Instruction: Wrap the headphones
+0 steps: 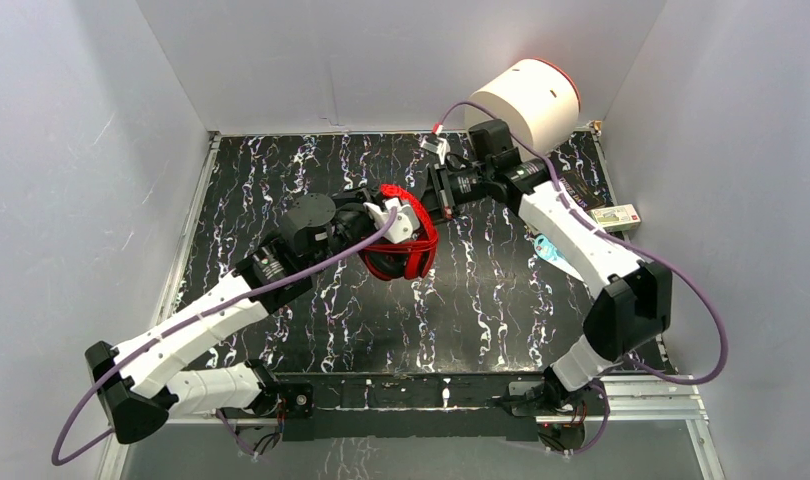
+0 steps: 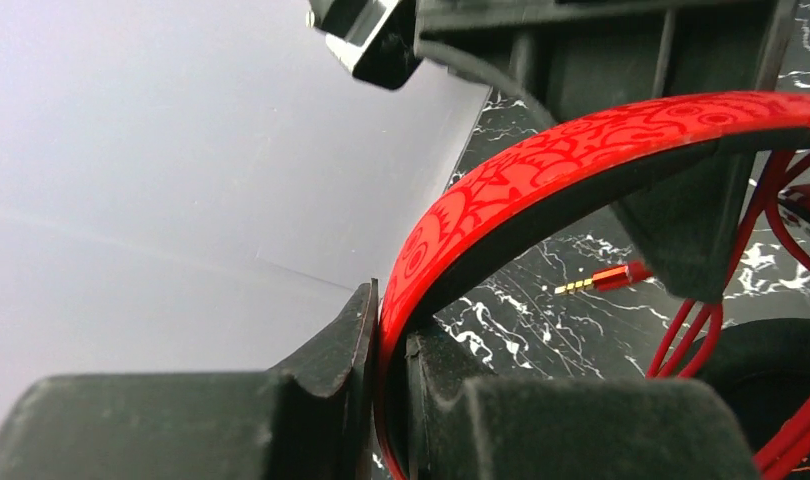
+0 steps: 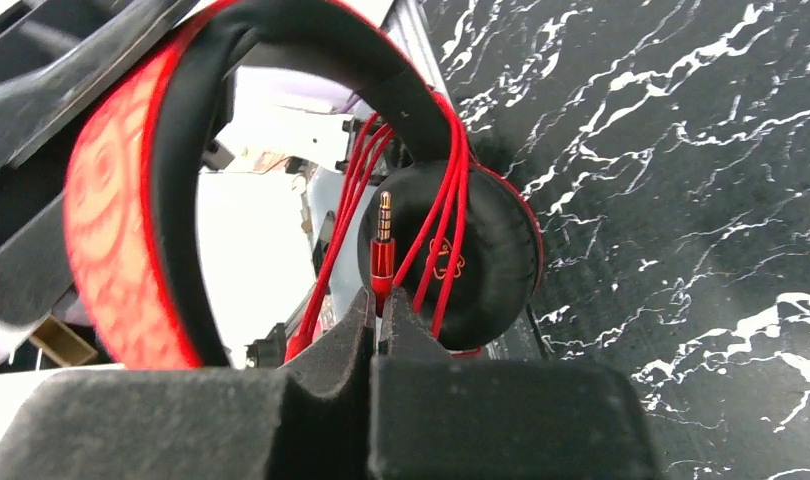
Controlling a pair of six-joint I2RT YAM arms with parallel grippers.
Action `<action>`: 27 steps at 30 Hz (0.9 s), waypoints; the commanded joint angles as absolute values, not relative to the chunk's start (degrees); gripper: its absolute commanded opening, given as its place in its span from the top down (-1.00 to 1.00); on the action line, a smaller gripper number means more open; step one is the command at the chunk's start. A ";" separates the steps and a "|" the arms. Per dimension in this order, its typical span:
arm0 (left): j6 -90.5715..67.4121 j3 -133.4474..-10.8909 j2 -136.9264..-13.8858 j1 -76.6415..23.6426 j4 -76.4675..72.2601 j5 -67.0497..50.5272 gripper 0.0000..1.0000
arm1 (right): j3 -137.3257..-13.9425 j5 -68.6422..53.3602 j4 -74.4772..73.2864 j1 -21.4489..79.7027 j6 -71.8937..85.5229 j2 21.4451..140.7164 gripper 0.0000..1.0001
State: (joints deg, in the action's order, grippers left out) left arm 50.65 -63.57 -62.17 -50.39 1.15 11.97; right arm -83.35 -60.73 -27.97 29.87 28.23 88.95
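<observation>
Red headphones hang above the middle of a black marbled table, held between two robot arms. The left gripper reaches in from the left, its fingers pressed together on the patterned red headband, pinching its edge so the arch stands up and away from the fingers. The right gripper comes in from the far right and sits just beside the headphones, its fingers also pressed together, pinching the thin red cable just below the metal plug. The plug's long axis points straight out from those fingertips, into the hollow under the headband and toward a black ear pad. Several strands of cable already run side by side across that pad and up to the band, so the wrapping looks nearly done, with only the short plug end loose. By that reading, the right arm has the working end and the left arm serves as the anchor. The next turn or tuck depends on carrying the plug around or under the strands just ahead of the right fingertips while the band is held firm. Whether the strands are tight or slack cannot be told.
</observation>
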 commanded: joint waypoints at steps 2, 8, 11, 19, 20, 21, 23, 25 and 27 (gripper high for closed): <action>55.29 -62.97 -65.32 -50.01 -10.23 17.70 1.00 | -92.74 -57.22 -42.28 32.62 18.59 93.65 0.99; 58.53 -60.37 -66.26 -50.01 -15.78 18.63 1.00 | -98.57 -54.73 -51.33 32.77 12.09 98.01 0.97; 58.47 -58.97 -66.27 -50.01 -16.57 18.07 1.00 | -99.22 -54.74 -51.81 32.71 11.52 97.92 0.97; 59.02 -57.23 -65.97 -50.05 -17.33 18.69 1.00 | -97.80 -50.88 -54.83 33.85 6.96 95.01 0.87; 58.87 -57.25 -66.11 -50.03 -17.21 18.53 1.00 | -97.75 -49.86 -54.83 34.68 6.56 94.94 0.87; 58.58 -57.22 -66.32 -50.01 -17.18 18.28 1.00 | -97.69 -49.00 -54.39 35.78 6.36 94.92 0.86; 57.97 -56.81 -66.65 -50.01 -17.20 17.54 1.00 | -97.64 -47.63 -53.41 37.84 6.49 95.11 0.86; 57.48 -56.45 -66.88 -50.01 -17.47 17.45 1.00 | -98.14 -46.53 -53.19 39.33 6.34 95.66 0.85; 57.10 -55.82 -66.57 -50.01 -17.53 17.24 1.00 | -97.44 -45.70 -51.57 39.49 6.05 94.91 0.85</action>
State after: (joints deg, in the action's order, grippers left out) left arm 57.39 -56.58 -66.22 -50.94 -11.73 14.11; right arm -95.98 -43.62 -49.93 35.07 6.15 98.91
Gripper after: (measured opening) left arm 0.084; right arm 0.077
